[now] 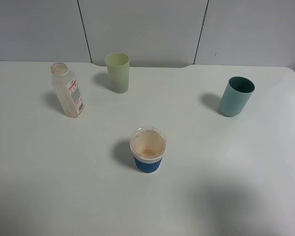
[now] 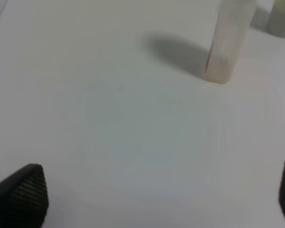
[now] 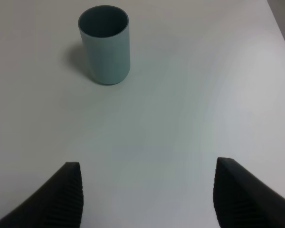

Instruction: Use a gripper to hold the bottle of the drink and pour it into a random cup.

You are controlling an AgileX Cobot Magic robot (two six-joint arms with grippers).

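Note:
The clear bottle (image 1: 68,91) with a white and red label stands upright and uncapped at the table's back left. The pale yellow-green cup (image 1: 118,72) stands upright to its right, near the back edge. No arm shows in the exterior high view. In the left wrist view my left gripper (image 2: 161,197) is open and empty, with the bottle (image 2: 230,40) and an edge of the cup (image 2: 282,19) well ahead of it. In the right wrist view my right gripper (image 3: 147,194) is open and empty, well short of the teal cup.
A teal cup (image 1: 236,96) stands at the right; it also shows in the right wrist view (image 3: 105,43). A clear cup with a blue sleeve and white rim (image 1: 148,149) stands at the middle front. The white table (image 1: 221,162) ends at a grey wall behind.

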